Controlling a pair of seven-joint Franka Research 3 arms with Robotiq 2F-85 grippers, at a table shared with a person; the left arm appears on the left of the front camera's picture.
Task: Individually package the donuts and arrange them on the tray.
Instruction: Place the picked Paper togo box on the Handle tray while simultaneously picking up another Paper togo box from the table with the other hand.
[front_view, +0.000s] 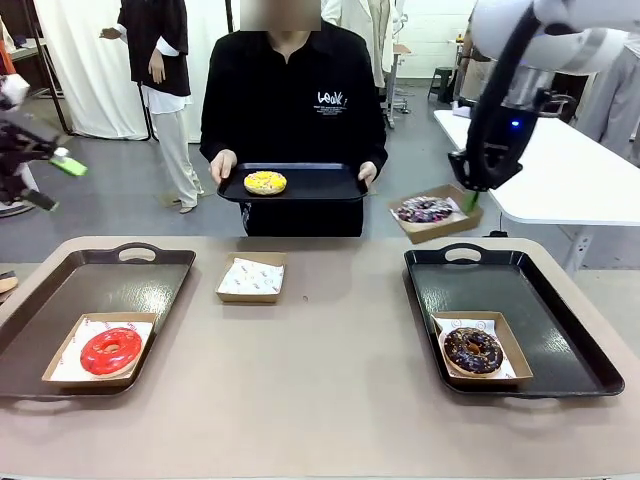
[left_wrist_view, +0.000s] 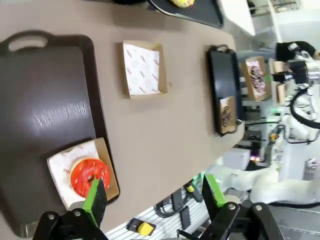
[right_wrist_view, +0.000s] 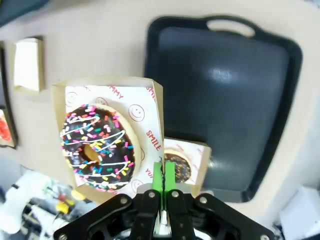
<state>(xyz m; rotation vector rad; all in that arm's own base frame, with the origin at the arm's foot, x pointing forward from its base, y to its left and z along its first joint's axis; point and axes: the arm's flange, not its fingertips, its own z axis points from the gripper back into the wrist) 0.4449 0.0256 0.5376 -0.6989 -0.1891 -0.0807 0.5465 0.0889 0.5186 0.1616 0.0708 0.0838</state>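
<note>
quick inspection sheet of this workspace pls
surface: tan table, left tray, right tray
job's things: red donut boxed on left tray; chocolate donut boxed on right tray; yellow donut on person's tray; sprinkled donut's box held in the air
clutter: empty box mid-table
grippers: left gripper open, holding nothing; right gripper shut on sprinkled donut's box
cables: black cable along right arm
surroundings: person at far side; white table at right
</note>
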